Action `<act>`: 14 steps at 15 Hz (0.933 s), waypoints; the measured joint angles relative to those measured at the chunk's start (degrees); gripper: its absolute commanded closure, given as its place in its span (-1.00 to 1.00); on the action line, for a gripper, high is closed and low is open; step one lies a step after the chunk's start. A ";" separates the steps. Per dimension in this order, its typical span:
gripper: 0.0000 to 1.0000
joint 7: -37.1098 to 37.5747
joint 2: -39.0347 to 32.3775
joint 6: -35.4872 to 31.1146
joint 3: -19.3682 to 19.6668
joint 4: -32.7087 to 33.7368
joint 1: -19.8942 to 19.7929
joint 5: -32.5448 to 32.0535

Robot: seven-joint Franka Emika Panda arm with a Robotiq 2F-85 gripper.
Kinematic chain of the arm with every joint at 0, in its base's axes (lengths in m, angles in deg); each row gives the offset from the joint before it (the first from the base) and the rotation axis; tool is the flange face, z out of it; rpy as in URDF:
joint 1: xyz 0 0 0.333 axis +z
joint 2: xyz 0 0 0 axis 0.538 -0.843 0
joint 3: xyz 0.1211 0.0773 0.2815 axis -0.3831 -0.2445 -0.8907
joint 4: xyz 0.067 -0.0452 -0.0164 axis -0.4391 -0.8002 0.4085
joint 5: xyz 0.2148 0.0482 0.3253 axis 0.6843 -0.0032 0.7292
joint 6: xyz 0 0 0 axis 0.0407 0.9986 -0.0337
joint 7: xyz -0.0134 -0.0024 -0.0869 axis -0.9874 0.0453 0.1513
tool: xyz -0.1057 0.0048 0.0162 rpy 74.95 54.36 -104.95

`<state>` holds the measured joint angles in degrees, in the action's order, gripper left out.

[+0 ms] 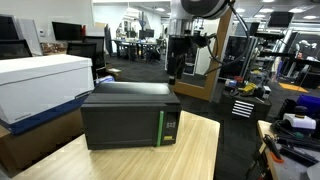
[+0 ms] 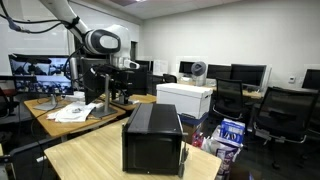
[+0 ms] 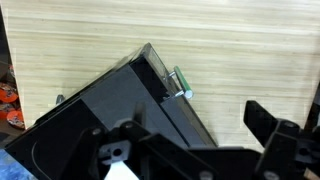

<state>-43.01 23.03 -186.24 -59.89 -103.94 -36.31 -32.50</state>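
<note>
A black microwave (image 1: 130,118) stands on a light wooden table (image 1: 195,150), door shut, with a green door handle on its front. It also shows in an exterior view (image 2: 152,137) and from above in the wrist view (image 3: 120,110). My gripper (image 1: 178,62) hangs in the air well above and behind the microwave, touching nothing; it also shows under the white arm in an exterior view (image 2: 106,82). In the wrist view my gripper (image 3: 195,125) has its two black fingers wide apart with nothing between them. It is open and empty.
A white box (image 1: 40,80) on a blue base sits beside the microwave, also seen in an exterior view (image 2: 185,98). Papers (image 2: 75,112) lie on a neighbouring desk. Office chairs (image 2: 280,112), monitors and a wood-framed door (image 1: 200,80) stand around. Orange tools (image 3: 10,105) lie off the table edge.
</note>
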 measured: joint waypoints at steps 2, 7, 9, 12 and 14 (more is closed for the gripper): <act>-1.00 0.02 2.37 1.69 0.37 -0.39 -0.01 -2.01; -1.00 0.49 7.25 5.17 0.32 -1.61 0.13 -6.81; -1.00 0.49 9.56 7.84 0.10 -1.62 0.26 -7.23; -1.00 0.50 12.05 8.33 -0.29 -1.94 0.34 -7.23; -1.00 0.50 12.42 8.33 -0.31 -2.60 0.34 -7.24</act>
<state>-42.51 35.46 -177.91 -60.20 -106.54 -35.96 -39.74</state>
